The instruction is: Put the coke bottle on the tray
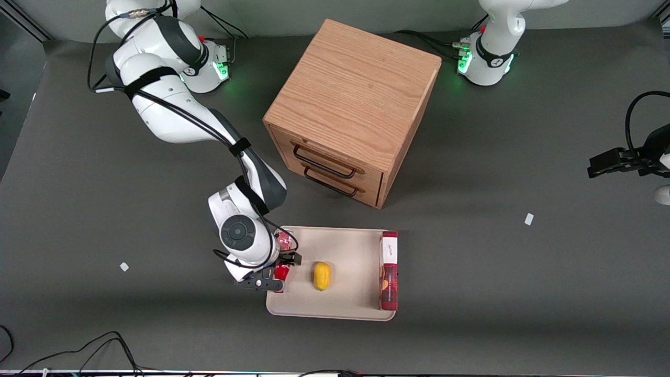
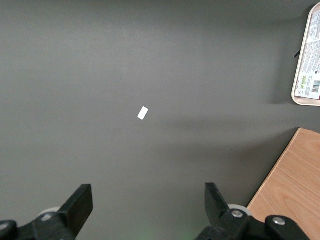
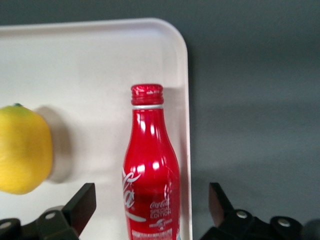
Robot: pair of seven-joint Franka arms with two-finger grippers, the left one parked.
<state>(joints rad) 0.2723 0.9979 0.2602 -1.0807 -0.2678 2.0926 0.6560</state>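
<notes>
The coke bottle [image 3: 150,165] lies flat on the cream tray [image 3: 90,55], lengthwise along the rim at the working arm's end, with its red cap pointing away from the wrist. My right gripper [image 3: 150,205] hangs over the bottle's body, open, with a black finger [image 3: 82,205] on each side and a gap between each finger and the bottle. In the front view the gripper [image 1: 277,271] and wrist cover most of the bottle [image 1: 281,272] at that end of the tray [image 1: 350,251].
A yellow lemon [image 1: 322,276] lies on the tray beside the bottle. A long red box [image 1: 389,272] rests along the tray's edge toward the parked arm. A wooden two-drawer cabinet [image 1: 350,110] stands farther from the front camera. Small white scraps [image 1: 529,219] lie on the grey table.
</notes>
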